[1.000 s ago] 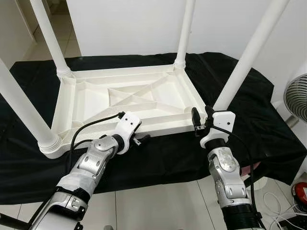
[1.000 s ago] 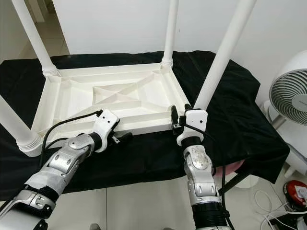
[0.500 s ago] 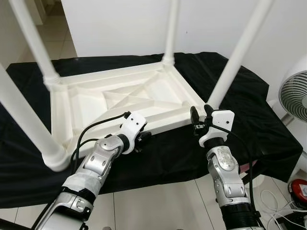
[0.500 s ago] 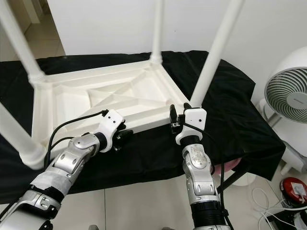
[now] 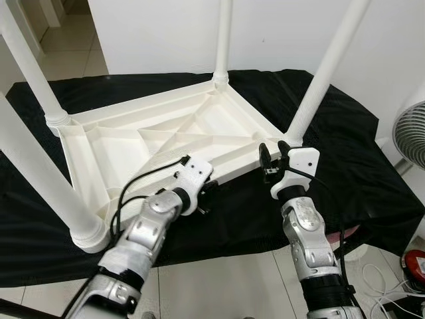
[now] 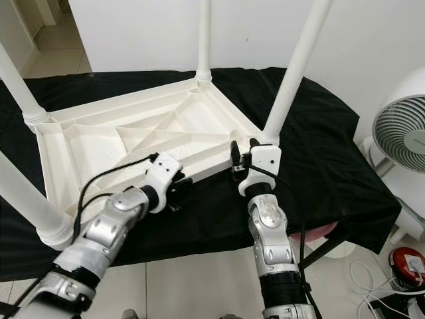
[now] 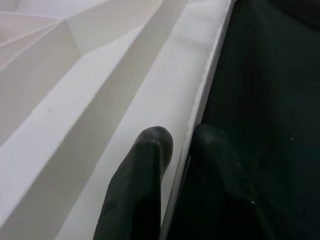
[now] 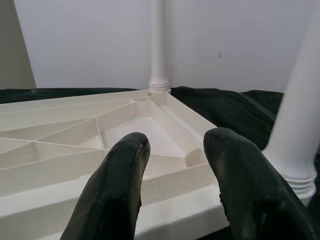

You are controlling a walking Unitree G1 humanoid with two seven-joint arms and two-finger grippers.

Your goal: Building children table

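Table [image 5: 166, 133] rotated since earlier; left claw [image 7: 181, 150] pinching rim, right claw [image 8: 175, 165] spread, empty.

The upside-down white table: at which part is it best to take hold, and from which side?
Probably the near rim of the table, approached from the robot's side. It is a thin raised edge that fingers can straddle, as the left gripper does. The right gripper hovers open near the corner.
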